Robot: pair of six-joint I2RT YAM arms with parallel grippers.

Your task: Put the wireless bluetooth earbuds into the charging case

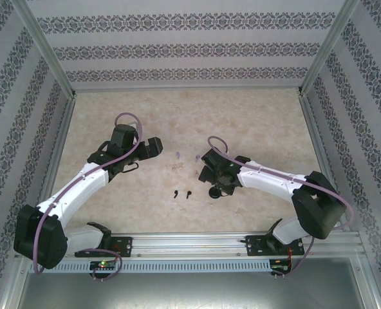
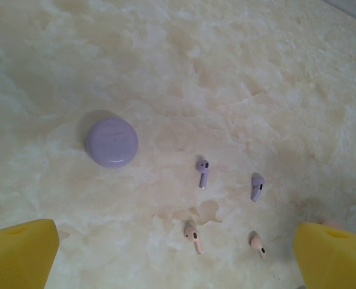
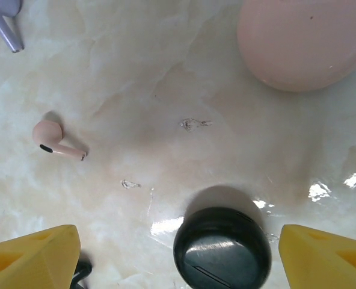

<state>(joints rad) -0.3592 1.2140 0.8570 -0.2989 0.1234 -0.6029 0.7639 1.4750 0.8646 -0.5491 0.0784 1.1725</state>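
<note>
The left fingers stand fully apart and grip nothing. Their yellow tips sit at the two lower corners of the left wrist view, with bare marbled surface between them. Four buds lie loose on the surface ahead of them. The two lilac earbuds lie side by side but apart, stems pointing toward the bottom of the view. The two pink earbuds lie nearer the fingers and are likewise apart. The round lilac case, lid shut, sits to the left of the lilac pair, well clear of every bud.

The right fingers are also spread wide and hold nothing. The black case, closed, rests on the surface between them with a gap on either side, so neither yellow tip touches it. The pink case, also closed, lies farther out, at the upper right of the right wrist view. One of the pink earbuds lies on its side to the left, and one of the lilac earbuds shows in the top left corner.

From above, the two black earbuds lie close together between the left arm and the right arm, toward the near edge and just left of the black case. The lilac earbuds show as small marks between the two wrists.
</note>
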